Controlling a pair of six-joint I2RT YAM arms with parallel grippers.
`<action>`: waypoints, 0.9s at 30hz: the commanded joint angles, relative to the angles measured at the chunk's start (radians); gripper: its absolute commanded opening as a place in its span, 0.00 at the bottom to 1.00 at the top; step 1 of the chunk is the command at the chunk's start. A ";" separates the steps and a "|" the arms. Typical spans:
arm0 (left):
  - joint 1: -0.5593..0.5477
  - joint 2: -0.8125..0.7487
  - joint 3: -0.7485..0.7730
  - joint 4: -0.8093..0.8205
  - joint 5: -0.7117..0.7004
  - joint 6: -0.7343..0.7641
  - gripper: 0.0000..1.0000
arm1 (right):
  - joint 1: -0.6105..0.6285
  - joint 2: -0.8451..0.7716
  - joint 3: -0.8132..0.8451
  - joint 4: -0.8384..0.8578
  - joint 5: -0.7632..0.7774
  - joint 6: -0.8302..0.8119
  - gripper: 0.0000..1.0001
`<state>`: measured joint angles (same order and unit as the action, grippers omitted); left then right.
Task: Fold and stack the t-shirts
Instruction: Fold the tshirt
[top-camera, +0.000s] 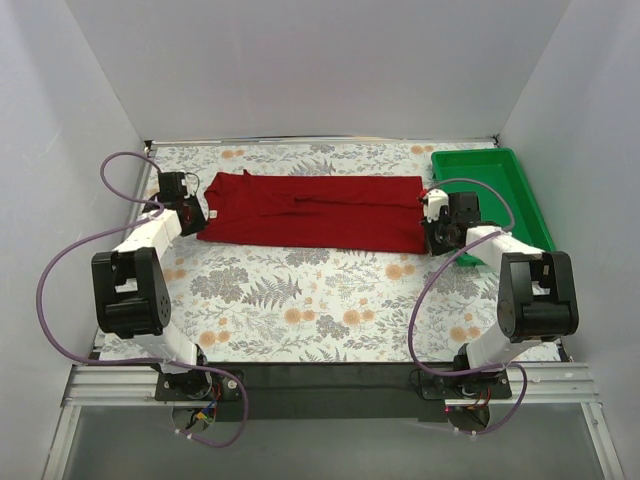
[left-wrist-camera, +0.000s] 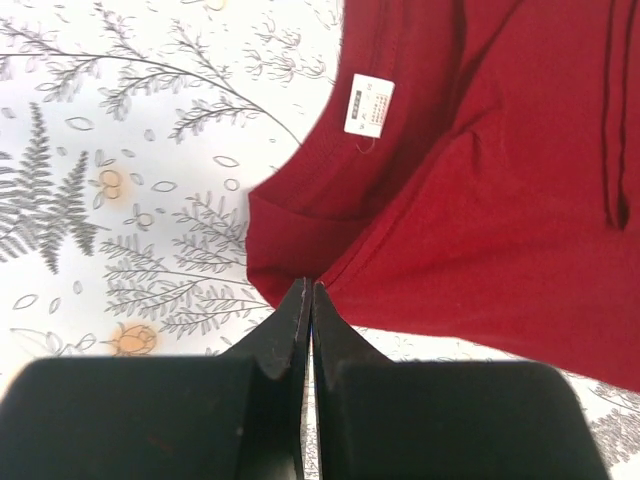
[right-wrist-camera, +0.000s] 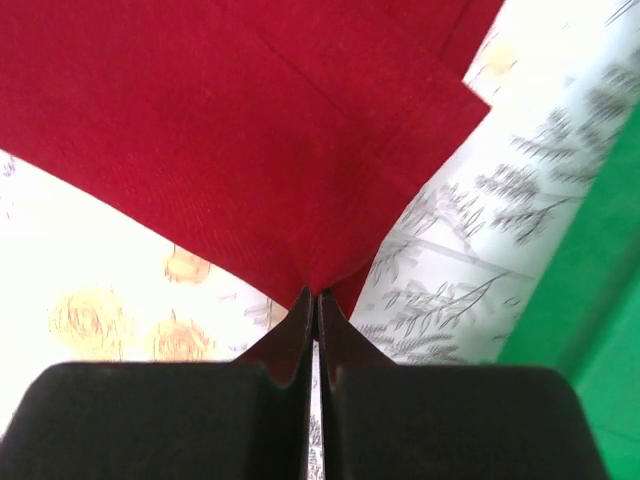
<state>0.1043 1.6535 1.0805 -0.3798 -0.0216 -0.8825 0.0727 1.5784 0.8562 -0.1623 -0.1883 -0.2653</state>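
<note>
The dark red t-shirt (top-camera: 315, 212) lies as a long band on the far half of the table (top-camera: 300, 300). The left gripper (left-wrist-camera: 308, 292) pinches its near collar-end corner and the right gripper (right-wrist-camera: 316, 296) its near hem corner. Best to lift both corners evenly, with the edge taut.

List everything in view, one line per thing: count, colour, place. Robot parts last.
t-shirt: one, dark red, spread lengthwise across the far half of the table
label: one, white, inside the t-shirt's collar
tray: one, green, far right corner
table cover: one, white with a grey fern and orange flower print, over the whole table
walls: three, white, left, back and right
cables: two, purple, one looping along each arm
arms: two, white and black, bases at the near edge
left end effector: one, black, shut on the t-shirt's collar end
right end effector: one, black, shut on the t-shirt's opposite end, beside the tray
</note>
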 joint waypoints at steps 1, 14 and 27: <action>0.000 -0.079 -0.039 0.015 -0.096 0.020 0.00 | -0.028 -0.054 -0.029 -0.032 -0.077 -0.086 0.01; -0.002 -0.190 -0.245 0.042 -0.067 0.085 0.00 | -0.096 0.006 -0.011 -0.292 -0.364 -0.353 0.01; -0.003 -0.264 -0.102 -0.001 -0.142 0.007 0.50 | -0.074 -0.193 0.107 -0.354 -0.376 -0.494 0.55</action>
<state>0.1017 1.4651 0.9134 -0.3855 -0.1013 -0.8501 -0.0154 1.4464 0.8604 -0.4828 -0.5251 -0.6704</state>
